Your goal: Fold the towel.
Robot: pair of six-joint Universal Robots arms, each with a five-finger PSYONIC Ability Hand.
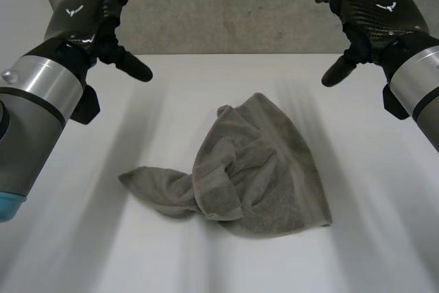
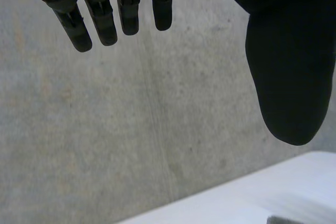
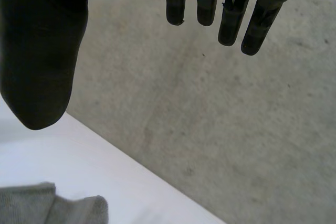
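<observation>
While left hand (image 1: 89,12) and right hand (image 1: 374,12) hang released, crumpled grey towel (image 1: 260,169) lies on white table (image 1: 82,252), apart from fingertips (image 3: 176,17); concrete wall (image 1: 226,5) beyond.

The crumpled terry towel (image 1: 264,169) is plain grey-brown, the flat table (image 1: 384,252) white, the mottled concrete wall (image 1: 233,5) grey.

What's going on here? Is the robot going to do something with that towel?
A robot with two arms is at a white table. A grey towel lies crumpled in a heap near the middle of it, not yet folded. The left hand and the right hand are held up on either side, apart from the towel, both open and holding nothing. So the folding has not begun.
</observation>
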